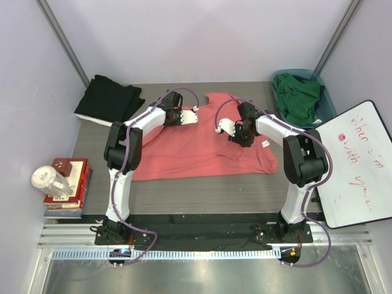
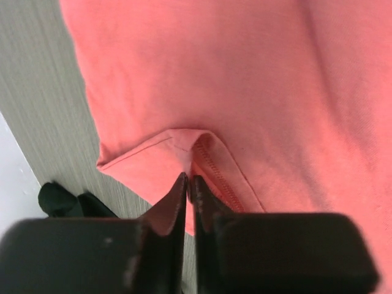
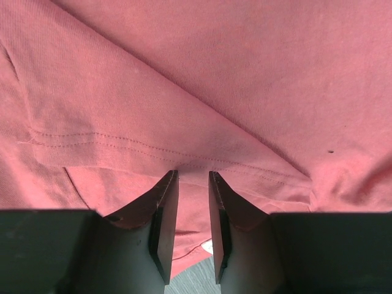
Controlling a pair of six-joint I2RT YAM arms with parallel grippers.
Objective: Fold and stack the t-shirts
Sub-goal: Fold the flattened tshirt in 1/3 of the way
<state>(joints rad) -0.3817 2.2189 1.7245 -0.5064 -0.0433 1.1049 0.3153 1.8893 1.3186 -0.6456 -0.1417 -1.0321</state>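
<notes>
Step in hand, as we judge it: 1st fold of the coral-pink shirt (image 1: pixel 184 156), spread at mid table (image 1: pixel 202 190). Left gripper (image 2: pixel 188 179) is pressed together on a hem fold at the shirt's far-left edge. Right gripper (image 3: pixel 192 174) is over a stitched hem on the right side, jaws narrowly apart; we cannot tell if it grips.

Next move needs: right hold confirmed, then both lifted together.

Room: bare strip toward the near edge. Black shirt (image 1: pixel 109 101) is at the far-left corner, green shirt (image 1: pixel 298 98) in a basket (image 1: pixel 327 107) at the far-right corner.

coral-pink t-shirt (image 1: pixel 202 150): spread mostly flat, centre of table (image 1: pixel 184 190), a hem at its far-left edge puckered upward | black t-shirt (image 1: pixel 109 101): folded bundle, far-left corner | dark green t-shirt (image 1: pixel 298 98): crumpled inside teal basket (image 1: pixel 329 103), far right
</notes>
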